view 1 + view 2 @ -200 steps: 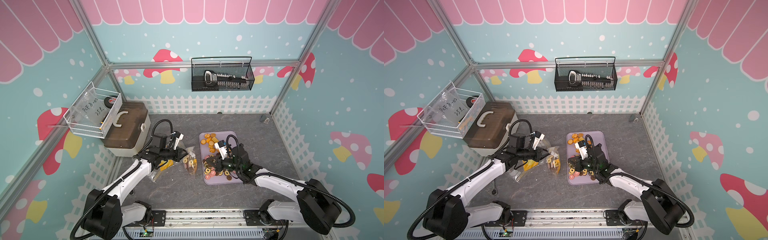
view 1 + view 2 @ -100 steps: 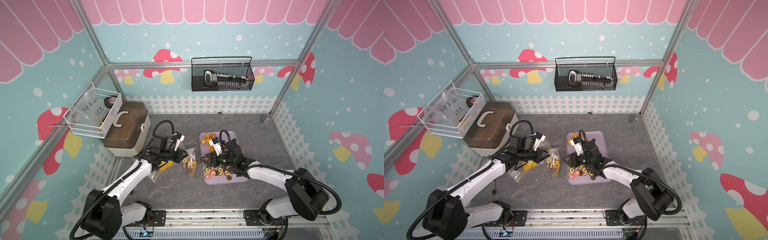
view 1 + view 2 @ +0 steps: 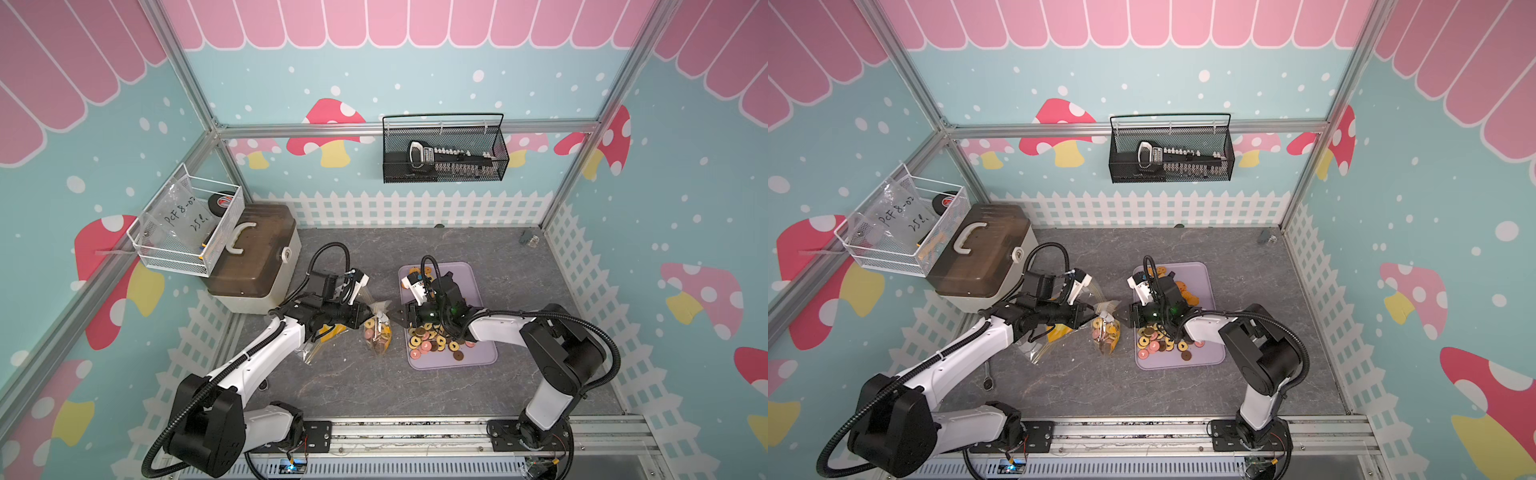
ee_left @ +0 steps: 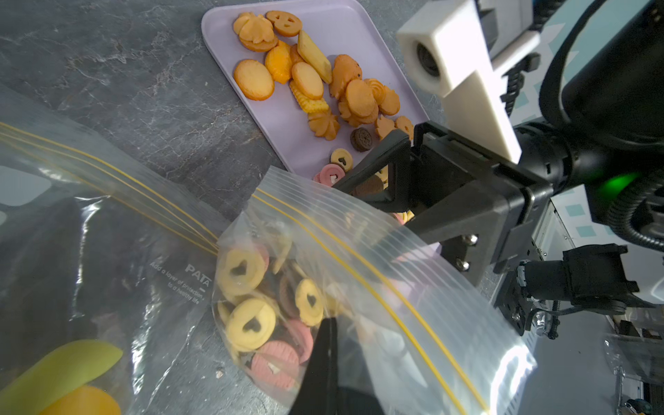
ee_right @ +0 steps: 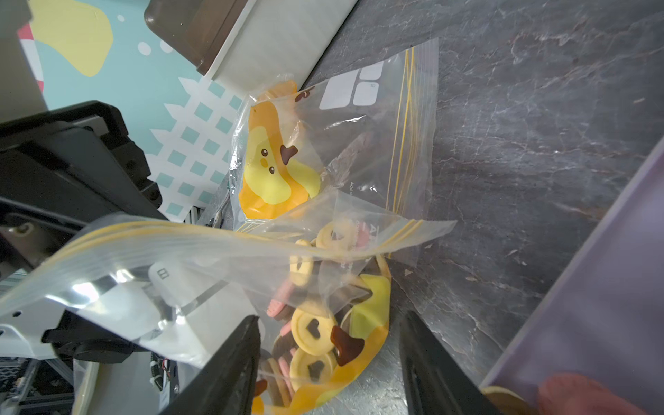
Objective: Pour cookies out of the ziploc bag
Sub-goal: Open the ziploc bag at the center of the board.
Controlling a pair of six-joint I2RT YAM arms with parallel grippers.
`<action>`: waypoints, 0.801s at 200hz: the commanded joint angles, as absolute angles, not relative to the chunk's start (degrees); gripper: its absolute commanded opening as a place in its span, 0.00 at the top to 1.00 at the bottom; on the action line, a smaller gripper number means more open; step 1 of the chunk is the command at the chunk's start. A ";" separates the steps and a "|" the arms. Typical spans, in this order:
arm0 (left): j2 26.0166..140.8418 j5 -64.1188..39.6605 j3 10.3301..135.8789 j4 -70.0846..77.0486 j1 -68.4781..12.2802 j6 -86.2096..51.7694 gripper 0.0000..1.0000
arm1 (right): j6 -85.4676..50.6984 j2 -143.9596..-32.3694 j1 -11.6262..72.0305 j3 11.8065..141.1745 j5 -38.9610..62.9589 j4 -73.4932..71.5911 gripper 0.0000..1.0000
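Left pincer (image 4: 328,327): jaws together, clamped on the thin wall of the clear ziploc bag w/ yellow zip lines (image 4: 345,244), holding that side up off the dark grey marbled surface (image 3: 374,395). Right pincer (image 5: 328,318): jaws apart, nothing in them, parked right at the bag's tray-side rim; can't tell if a finger touches the plastic.

Bag itself sits on the surface btw the two pincers, just beside the edge of the lilac rectangular plastic tray (image 3: 480,358) that faces the left arm; not over the tray. Its bottom rests on the surface and holds a clump of small round cookies (image 4: 248,319): yellow ones w/ heart-shaped holes, plus pink and brown. How wide the mouth gapes: can't tell.

On the tray are two heaps. Orange plain and flower-edged biscuits (image 4: 309,81) lie at the far end; ring-shaped brown, pink and yellow ones (image 3: 432,340) lie at the near end, same sorts as in the bag.

Farther out, a second clear zip bag w/ a yellow-orange cartoon print (image 5: 280,169) lies flat on the surface under the left arm; looks empty.

Judgement: approx. past halfway. The flat bag seems done and this one prob. partly poured; a fair clump is left inside. Left to do: right pincer takes a hold, mouth goes over the tray, bottom tips up, rest slides out.
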State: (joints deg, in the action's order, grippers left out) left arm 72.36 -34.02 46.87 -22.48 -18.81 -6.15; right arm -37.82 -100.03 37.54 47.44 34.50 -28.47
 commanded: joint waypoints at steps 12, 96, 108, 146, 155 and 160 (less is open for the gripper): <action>72.76 -34.06 48.61 -22.94 -18.28 -5.05 1.00 | -38.49 -101.03 39.37 48.74 36.84 -31.29 0.34; 72.07 -37.26 47.01 -19.58 -17.67 -6.33 1.00 | -40.89 -106.12 42.50 53.37 35.43 -32.39 0.48; 72.12 -37.80 46.91 -19.25 -17.67 -6.33 1.00 | -41.51 -107.06 42.53 54.01 35.97 -32.79 0.55; 72.25 -38.07 46.68 -18.90 -17.58 -6.63 1.00 | -45.77 -110.43 42.54 54.39 38.20 -38.25 1.00; 72.18 -37.79 46.54 -18.94 -17.49 -6.66 1.00 | -46.46 -110.45 42.54 54.01 38.24 -39.32 1.00; 72.14 -37.60 46.58 -18.92 -17.41 -6.69 1.00 | -46.66 -110.33 42.55 53.69 38.03 -39.61 1.00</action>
State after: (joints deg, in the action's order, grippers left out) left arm 72.44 -36.05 46.89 -20.95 -17.89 -6.87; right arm -43.86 -108.97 42.06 53.43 36.80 -35.31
